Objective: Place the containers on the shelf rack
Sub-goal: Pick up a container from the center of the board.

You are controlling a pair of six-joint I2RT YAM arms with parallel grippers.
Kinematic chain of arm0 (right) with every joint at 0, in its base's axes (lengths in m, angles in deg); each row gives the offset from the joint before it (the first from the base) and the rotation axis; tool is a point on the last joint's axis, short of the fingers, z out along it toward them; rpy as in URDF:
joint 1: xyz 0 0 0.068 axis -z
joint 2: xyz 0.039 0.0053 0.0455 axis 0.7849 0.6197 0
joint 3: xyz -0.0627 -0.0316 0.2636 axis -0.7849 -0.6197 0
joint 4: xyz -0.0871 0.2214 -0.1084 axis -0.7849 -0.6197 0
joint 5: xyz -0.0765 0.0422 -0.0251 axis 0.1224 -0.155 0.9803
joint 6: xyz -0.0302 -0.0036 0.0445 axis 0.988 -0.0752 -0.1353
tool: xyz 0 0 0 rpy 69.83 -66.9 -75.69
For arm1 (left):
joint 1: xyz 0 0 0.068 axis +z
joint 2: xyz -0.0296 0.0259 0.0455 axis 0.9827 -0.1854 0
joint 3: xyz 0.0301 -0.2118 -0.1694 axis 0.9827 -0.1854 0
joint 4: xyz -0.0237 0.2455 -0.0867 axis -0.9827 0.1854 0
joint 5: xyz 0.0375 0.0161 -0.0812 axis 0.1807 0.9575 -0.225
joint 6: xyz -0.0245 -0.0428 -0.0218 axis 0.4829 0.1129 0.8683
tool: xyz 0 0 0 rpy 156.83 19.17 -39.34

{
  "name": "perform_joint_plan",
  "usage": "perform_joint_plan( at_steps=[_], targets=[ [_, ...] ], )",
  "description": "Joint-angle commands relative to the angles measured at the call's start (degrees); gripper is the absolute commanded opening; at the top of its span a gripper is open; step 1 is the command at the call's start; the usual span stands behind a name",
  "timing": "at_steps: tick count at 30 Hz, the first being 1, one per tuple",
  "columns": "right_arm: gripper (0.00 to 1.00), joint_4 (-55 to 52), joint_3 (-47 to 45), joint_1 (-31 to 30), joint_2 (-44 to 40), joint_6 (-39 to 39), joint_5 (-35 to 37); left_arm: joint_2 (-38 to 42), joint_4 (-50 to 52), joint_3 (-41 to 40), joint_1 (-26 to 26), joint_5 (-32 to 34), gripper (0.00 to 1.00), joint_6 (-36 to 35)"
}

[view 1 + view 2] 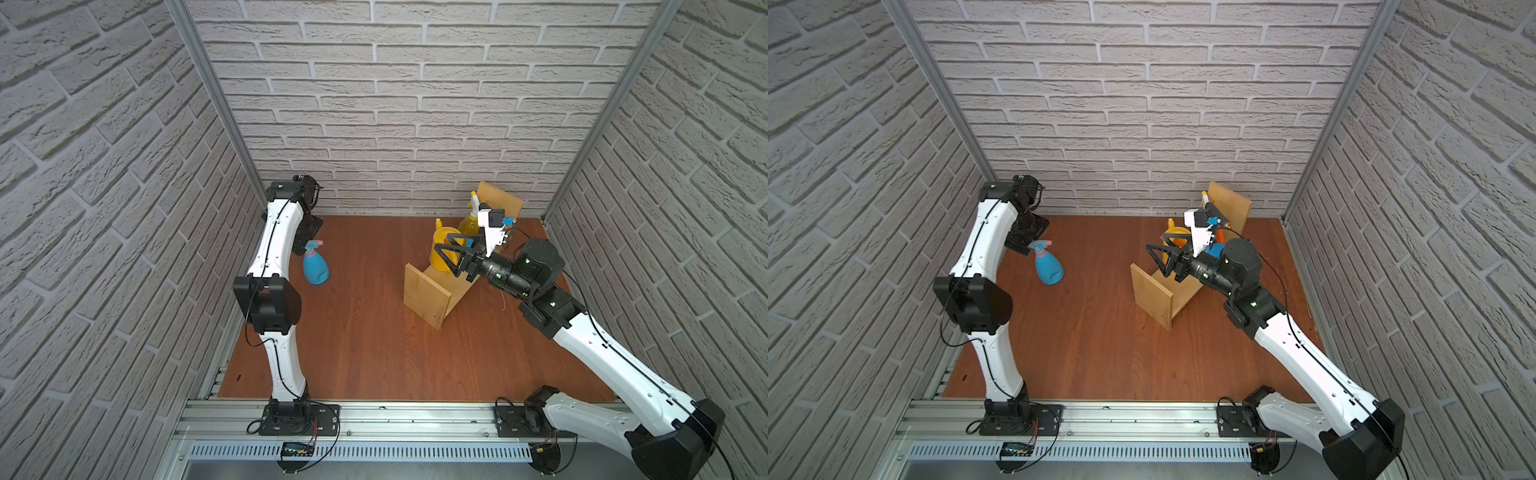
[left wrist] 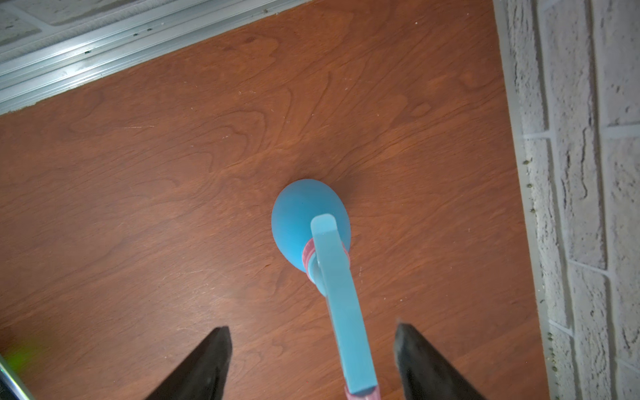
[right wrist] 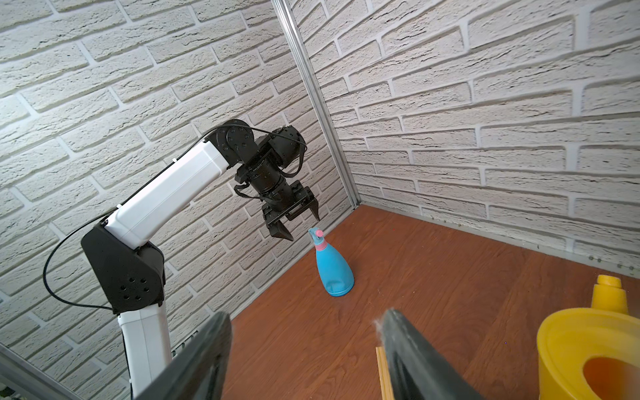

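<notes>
Reddish wood tabletop (image 1: 374, 332) lies between white brick-pattern walls (image 1: 104, 166). In both top views we find the light-blue spray bottle (image 1: 316, 268) standing upright at about ten o'clock on it. It is well apart from the plywood shelf rack (image 1: 428, 297), which sits at about two o'clock. On the rack's long board, between its two upright end panels, stand the yellow watering can (image 1: 437, 259) and, toward one o'clock from it, the translucent yellow spray bottle (image 1: 469, 222). In a top view the blue pressure sprayer (image 1: 1215, 252) peeks out behind the right arm, mostly hidden. The right gripper (image 1: 445, 244) reaches over the rack with its fingers spread just beside the watering can; we cannot tell from above whether they touch it. From the left wrist we look down on the blue bottle's spray head, which sits just below the left gripper (image 2: 311, 329); its black fingers (image 2: 207, 360) stand wide apart and neither touches the bottle. From the right wrist we see that gripper's fingers (image 3: 408, 353) parted with nothing between them, the watering can just beside one of them. Across the table the left gripper hangs spread over the bottle's pink nozzle, clamping nothing.
</notes>
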Motion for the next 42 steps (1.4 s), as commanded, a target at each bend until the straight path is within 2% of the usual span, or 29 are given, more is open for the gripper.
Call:
perform_joint_plan(
  at_steps=[1, 12, 18, 30, 33, 38, 42],
  targets=[
    [0.74, 2.1, -0.7, -0.3, -0.8, 1.2, 0.1, -1.6, 2.6, 1.5, 0.6, -1.3, 0.77, 0.7],
    [0.74, 2.0, -0.6, -0.3, -0.5, 1.4, 0.7, -1.6, -1.5, -3.1, 0.0, -4.2, 0.59, 1.3],
    [0.74, 1.9, -0.6, -0.3, -0.5, 1.4, 0.8, 0.8, -4.7, -8.8, 0.6, -5.5, 0.34, 1.4],
    [0.74, 1.4, -0.7, -0.3, -1.2, 1.3, 1.0, 7.6, -7.7, -14.2, 0.7, -6.0, 0.05, -0.3],
    [0.74, 1.2, -0.8, -0.3, -1.5, 1.4, 1.0, 10.3, -8.7, -16.8, 0.7, -6.1, 0.01, -1.3],
    [0.74, 0.2, -1.1, -0.3, -2.4, 2.1, 1.1, 16.3, -12.4, -22.0, 0.4, -8.8, 0.00, -5.0],
    [0.74, -1.9, -1.6, -0.3, -3.4, 3.9, 1.9, 21.9, -19.3, -27.0, -0.9, -14.2, 0.00, -15.3]
  ],
)
